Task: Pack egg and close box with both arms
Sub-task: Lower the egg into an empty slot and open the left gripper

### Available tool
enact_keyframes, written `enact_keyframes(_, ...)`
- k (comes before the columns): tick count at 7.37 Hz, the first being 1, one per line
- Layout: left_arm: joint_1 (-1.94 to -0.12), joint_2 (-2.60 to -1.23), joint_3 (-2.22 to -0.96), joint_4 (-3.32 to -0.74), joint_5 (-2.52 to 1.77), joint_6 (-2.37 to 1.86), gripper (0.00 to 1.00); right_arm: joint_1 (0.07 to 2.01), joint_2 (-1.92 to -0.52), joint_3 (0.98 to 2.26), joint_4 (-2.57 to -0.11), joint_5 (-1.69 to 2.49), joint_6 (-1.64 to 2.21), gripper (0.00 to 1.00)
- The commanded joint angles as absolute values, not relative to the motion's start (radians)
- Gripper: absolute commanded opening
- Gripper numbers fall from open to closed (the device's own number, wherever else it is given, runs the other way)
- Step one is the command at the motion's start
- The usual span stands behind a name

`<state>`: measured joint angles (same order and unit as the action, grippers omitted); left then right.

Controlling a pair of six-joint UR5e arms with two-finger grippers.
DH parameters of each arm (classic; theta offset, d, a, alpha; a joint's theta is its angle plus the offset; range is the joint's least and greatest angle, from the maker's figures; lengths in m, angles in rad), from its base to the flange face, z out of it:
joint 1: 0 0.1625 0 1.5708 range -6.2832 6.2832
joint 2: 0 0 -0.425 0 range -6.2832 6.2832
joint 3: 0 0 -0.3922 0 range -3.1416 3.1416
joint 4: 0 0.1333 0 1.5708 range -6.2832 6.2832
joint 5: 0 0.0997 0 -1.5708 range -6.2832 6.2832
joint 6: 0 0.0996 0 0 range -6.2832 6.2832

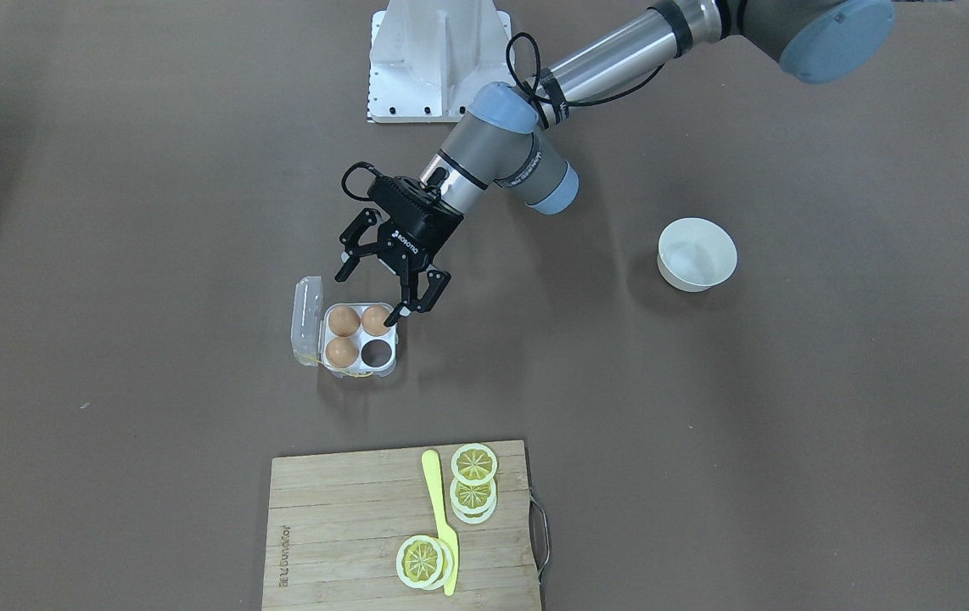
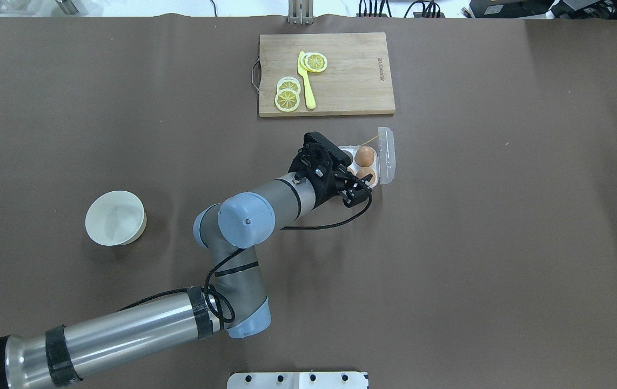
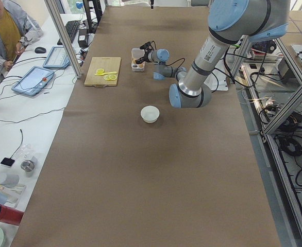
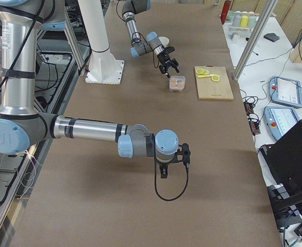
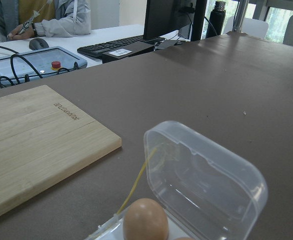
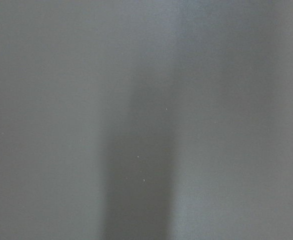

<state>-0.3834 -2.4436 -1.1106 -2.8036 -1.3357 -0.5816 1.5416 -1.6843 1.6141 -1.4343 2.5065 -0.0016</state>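
Observation:
The box (image 1: 388, 367) stands open on the brown table, its clear lid (image 1: 306, 321) tipped up on one side. Three brown eggs fill three cells; one egg (image 1: 376, 320) lies right beside a fingertip, and the fourth cell is bare. My left gripper (image 1: 366, 299) is open and empty, tilted just above the box's edge. In the overhead view it (image 2: 343, 170) covers part of the box (image 2: 375, 162). The left wrist view shows one egg (image 5: 145, 220) and the lid (image 5: 206, 175). My right gripper (image 4: 163, 172) shows only in the exterior right view, low over bare table; I cannot tell its state.
A round white bowl (image 1: 697, 253) stands apart on the left arm's side. A wooden cutting board (image 1: 349, 526) with lemon slices and a yellow knife (image 1: 442, 526) lies beyond the box. The white metal stand (image 1: 438, 59) is at the robot's base.

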Motion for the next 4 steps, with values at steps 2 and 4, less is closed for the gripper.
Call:
enact_keyframes(2,-0.418,-2.453,-1.124,-2.789,-1.357,-0.699,0.93,1.542,-1.681,1.618,-1.433,2.505,-0.002,1.0)
enact_keyframes(4,-0.561,-2.407,-1.266,-2.545,-1.573,-0.838,0.58,1.542,-1.66,1.617,-1.431,2.496,-0.003,1.0)
